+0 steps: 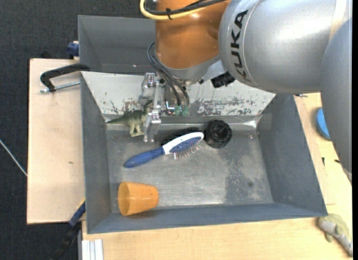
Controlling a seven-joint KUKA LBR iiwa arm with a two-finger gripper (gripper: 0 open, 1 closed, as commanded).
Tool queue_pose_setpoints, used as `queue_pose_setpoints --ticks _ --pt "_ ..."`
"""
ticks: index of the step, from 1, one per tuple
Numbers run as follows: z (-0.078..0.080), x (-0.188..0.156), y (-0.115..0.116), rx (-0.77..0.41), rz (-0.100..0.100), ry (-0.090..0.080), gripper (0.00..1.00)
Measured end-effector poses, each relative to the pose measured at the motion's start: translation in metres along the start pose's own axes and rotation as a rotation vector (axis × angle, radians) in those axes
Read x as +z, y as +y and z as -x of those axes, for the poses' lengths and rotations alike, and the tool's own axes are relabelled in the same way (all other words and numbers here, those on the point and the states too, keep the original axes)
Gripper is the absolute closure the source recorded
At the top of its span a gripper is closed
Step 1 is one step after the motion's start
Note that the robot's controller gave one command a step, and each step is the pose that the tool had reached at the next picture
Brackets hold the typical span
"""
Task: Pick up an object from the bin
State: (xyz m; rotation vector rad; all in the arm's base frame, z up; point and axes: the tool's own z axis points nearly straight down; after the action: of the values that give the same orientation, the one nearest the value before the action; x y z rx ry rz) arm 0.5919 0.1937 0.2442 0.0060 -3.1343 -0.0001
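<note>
One green toy dinosaur (132, 121), one blue hairbrush (165, 150), one orange cup (137, 198), one black knob (218, 133)

Bin (93, 158) with dinosaur (133, 121), brush (162, 151), cup (137, 198), cap (217, 133)

The bin (246, 180) is dull grey, its back wall paler and flecked with dark scuffs. The toy dinosaur (133, 121) is green and yellowish. The hairbrush (168, 148) is blue with white edging, the round cap (218, 133) black, and the cup (137, 198) orange. The arm's shell (279, 35) is silver with black lettering, its cover (187, 24) orange, its cable (146, 1) yellow.
</note>
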Motion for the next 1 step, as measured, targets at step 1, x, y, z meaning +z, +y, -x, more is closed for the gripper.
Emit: queue_pose_setpoints --ticks 1 --pt "-0.0125 0.1483 -0.0150 -0.233 0.004 -0.016 0.00"
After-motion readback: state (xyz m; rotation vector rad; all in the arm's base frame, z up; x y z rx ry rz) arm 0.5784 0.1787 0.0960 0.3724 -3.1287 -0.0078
